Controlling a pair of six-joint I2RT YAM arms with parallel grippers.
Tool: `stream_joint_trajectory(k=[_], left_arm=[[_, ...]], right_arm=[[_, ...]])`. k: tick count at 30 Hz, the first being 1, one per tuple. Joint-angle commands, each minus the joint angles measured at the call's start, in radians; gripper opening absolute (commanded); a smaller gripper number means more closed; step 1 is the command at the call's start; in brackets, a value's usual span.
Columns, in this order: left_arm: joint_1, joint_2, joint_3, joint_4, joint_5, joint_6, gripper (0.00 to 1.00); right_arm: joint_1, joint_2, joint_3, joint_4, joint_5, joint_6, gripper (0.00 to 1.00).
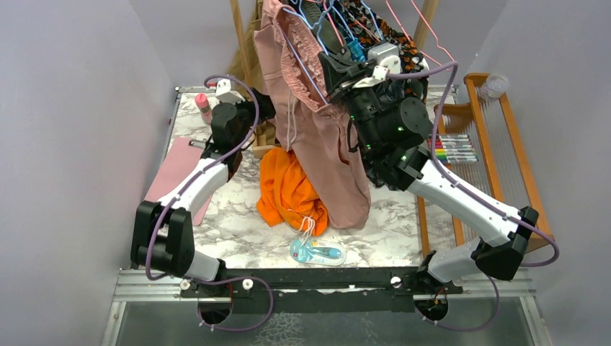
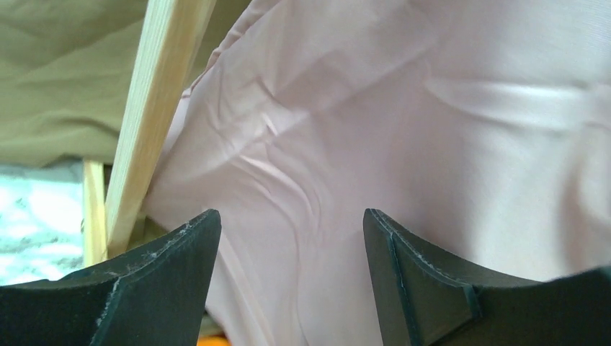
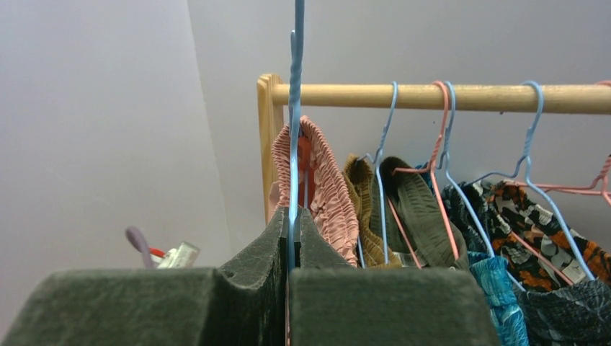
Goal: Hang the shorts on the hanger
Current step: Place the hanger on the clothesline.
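right gripper [image 3: 292, 216] clamped on hanger [image 3: 295, 108] shoulder, wire upright between fingers, running up out of view. shorts [image 1: 324, 144] draped over hanger, waistband on top, long axis hanging down, hem near table [image 1: 389, 238] middle. left gripper [image 2: 292, 231] apart, holding nothing; pink cloth just ahead, rack post [image 2: 155, 108] at its left. likely next: right arm hooks hanger over rod [image 3: 432, 96], up and to its right.

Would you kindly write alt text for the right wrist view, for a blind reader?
The right gripper, jaws shut, pinches the light blue hanger carrying the pink shorts, before a wooden rail of hung clothes.
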Motion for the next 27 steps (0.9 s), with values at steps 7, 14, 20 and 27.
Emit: stream_joint_trajectory(k=[7, 14, 20, 27], left_arm=[[0.004, -0.28, -0.123, -0.268, -0.124, -0.027, 0.8], [-0.006, -0.442, -0.166, -0.564, -0.301, 0.032, 0.88], [-0.011, -0.552, -0.193, -0.731, -0.366, 0.115, 0.91], [-0.017, -0.66, -0.299, -0.754, -0.377, 0.141, 0.92]], right_arm=[[-0.011, 0.059, 0.06, 0.057, 0.059, 0.021, 0.01], [-0.029, 0.139, 0.181, -0.079, 0.097, 0.111, 0.01], [-0.049, 0.221, 0.294, -0.193, 0.124, 0.168, 0.01], [-0.063, 0.302, 0.383, -0.297, 0.1, 0.232, 0.01]])
